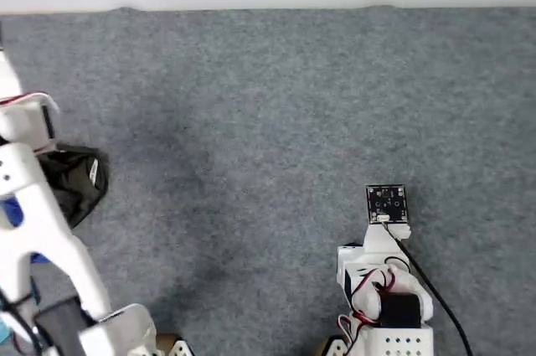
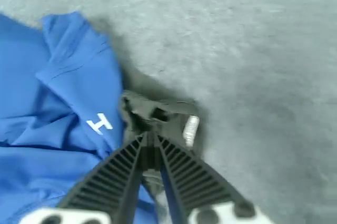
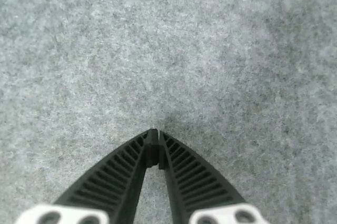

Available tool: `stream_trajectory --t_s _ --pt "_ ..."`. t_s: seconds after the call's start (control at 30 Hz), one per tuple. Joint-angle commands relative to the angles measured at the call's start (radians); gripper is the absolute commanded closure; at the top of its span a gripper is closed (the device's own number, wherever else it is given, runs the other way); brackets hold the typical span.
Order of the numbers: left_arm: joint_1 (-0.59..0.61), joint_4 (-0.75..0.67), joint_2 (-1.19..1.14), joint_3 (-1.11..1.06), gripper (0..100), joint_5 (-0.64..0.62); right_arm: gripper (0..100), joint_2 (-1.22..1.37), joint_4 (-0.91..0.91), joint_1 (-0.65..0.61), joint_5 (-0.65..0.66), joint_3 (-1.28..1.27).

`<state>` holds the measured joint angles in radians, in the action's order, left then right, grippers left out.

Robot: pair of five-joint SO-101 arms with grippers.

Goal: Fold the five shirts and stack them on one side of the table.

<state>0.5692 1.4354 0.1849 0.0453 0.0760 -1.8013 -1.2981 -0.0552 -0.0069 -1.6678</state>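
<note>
Pointing down at the table (image 3: 168, 34), left fingers (image 2: 116, 171) clenched empty above a dark shirt (image 2: 158, 112); right fingers (image 3: 116, 176) clenched empty.

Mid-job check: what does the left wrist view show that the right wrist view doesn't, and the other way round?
Left wrist view, not the right: a crumpled blue shirt with a white letter on it. Right beside it is a bunched dark cloth with a pale tag, which lies below the tips of the shut, empty left gripper.
Right wrist view, not the left: the right gripper, shut with nothing between its fingers, over bare surface.
Both: the grey table cover underneath.
</note>
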Motion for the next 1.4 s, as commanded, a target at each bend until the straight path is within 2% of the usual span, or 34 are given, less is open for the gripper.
stream_trajectory --t_s 0.0,0.33,0.4,0.47,0.57,0.67,0.8,1.07,1.37 --pt "0.063 -0.075 -0.117 0.018 100 0.081 98.7 -0.01 -0.007 -0.001 -0.003 -0.015" --pt "0.095 -0.081 -0.269 0.131 99 0.358 98.7 -0.01 -0.007 -0.001 -0.003 -0.015" --pt "0.098 -0.08 -0.292 0.154 96 0.396 98.7 -0.01 -0.007 -0.001 -0.003 -0.015" --pt "0.107 -0.075 -0.316 0.16 89 0.422 98.7 -0.01 -0.007 -0.001 -0.003 -0.015" --pt "0.127 -0.08 -0.35 0.16 77 0.431 98.7 -0.01 -0.007 -0.001 -0.003 -0.015" --pt "0.137 -0.081 -0.377 0.162 74 0.443 98.7 -0.01 -0.007 -0.001 -0.003 -0.015" --pt "0.137 -0.091 -0.413 0.162 74 0.506 98.7 -0.01 -0.007 -0.001 -0.003 -0.015" --pt "0.135 -0.255 -0.491 0.162 74 0.508 98.7 -0.01 -0.007 -0.001 -0.003 -0.015" --pt "0.114 -0.361 -0.609 0.162 75 0.508 98.7 -0.01 -0.007 -0.001 -0.003 -0.015"
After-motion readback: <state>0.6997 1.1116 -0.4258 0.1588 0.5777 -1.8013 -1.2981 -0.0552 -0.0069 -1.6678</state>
